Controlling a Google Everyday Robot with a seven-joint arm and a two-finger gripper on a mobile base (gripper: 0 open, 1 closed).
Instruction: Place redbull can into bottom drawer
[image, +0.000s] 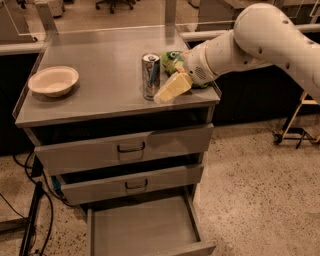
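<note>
Your yellow gripper (164, 94) is just beside the slim silver-and-blue metal redbull can (150, 76); you cannot tell how open it is.

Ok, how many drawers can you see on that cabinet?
3, stacked: top drawer, middle drawer below it, bottom drawer pulled out. The gripper is beside the redbull can on the countertop.

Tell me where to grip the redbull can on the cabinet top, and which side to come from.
Grip the redbull can around its mid-body, on the straight round sidewall. It stands upright on the cabinet top, so a level approach probably suits. Come from its right front, where the gripper sits close beside it; the green snack bag crowds its right rear.
</note>
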